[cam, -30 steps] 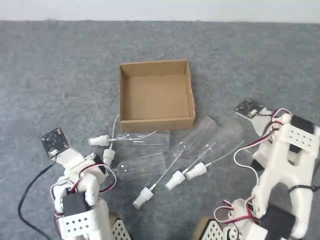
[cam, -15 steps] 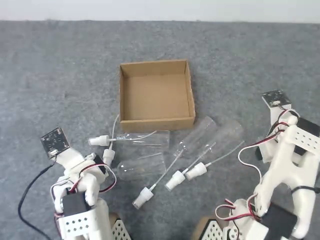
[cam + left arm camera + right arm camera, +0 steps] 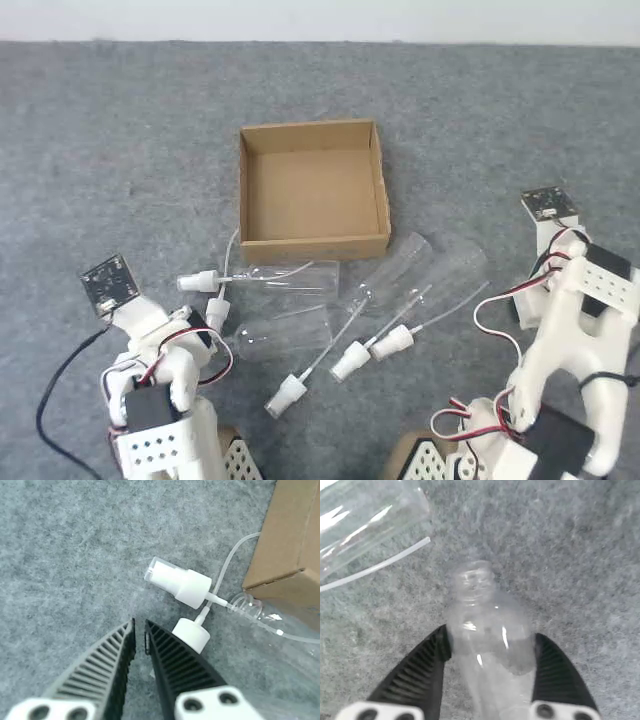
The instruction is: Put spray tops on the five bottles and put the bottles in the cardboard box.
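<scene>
**Right gripper open over an open-necked bottle; left gripper closed beside two spray tops**

The right gripper has its two fingers spread on opposite sides of a bottle. The bottle is clear, and its open neck points out past the fingertips. Farther ahead of that gripper a second bottle lies on its side, with a thin dip tube between the two.

The left gripper has its fingers drawn together, only a sliver between them. Just ahead of its fingertips lies a white spray top, and a nearer spray top sits just beside one finger. Beyond both stands a corner of the cardboard box.

In the high view the box shows its bare cardboard floor. Four lying bottles rest on the grey carpet between the box and the arms, with five loose tops among them.
</scene>
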Available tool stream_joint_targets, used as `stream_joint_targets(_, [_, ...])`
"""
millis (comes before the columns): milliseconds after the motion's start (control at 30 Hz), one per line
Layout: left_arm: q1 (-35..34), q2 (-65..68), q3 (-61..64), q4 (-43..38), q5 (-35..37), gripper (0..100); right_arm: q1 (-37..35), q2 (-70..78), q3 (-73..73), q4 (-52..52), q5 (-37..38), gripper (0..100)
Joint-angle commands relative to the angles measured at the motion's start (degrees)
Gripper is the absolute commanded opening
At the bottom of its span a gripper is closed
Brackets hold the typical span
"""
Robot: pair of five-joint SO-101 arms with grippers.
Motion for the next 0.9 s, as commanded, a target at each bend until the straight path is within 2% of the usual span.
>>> stream_joint_targets(0, [-0.4, -1.0, -0.7, 0.1, -0.1, 4, 0.5, -0.7, -0.8, -0.6, -0.3, 24.4])
stream_joint_targets(67, [-0.4, -1.0, -0.7, 0.1, -0.1, 4, 0.4, -0.7, -0.8, -0.6, -0.1, 25.6])
stream_joint_targets(367, [-0.4, -1.0, -0.7, 0.1, -0.1, 4, -0.2, -0.7, 0.4, -0.6, 11.3, 25.8])
stream_joint_targets(633, [-0.4, -1.0, -0.7, 0.1, -0.1, 4, -0.4, -0.7, 0.4, -1.5, 13.5, 25.7])
stream_joint_targets(867, [-0.4, -1.0, -0.7, 0.1, -0.1, 4, -0.3, 3.0, 1.0, -6.9, 13.5, 23.7])
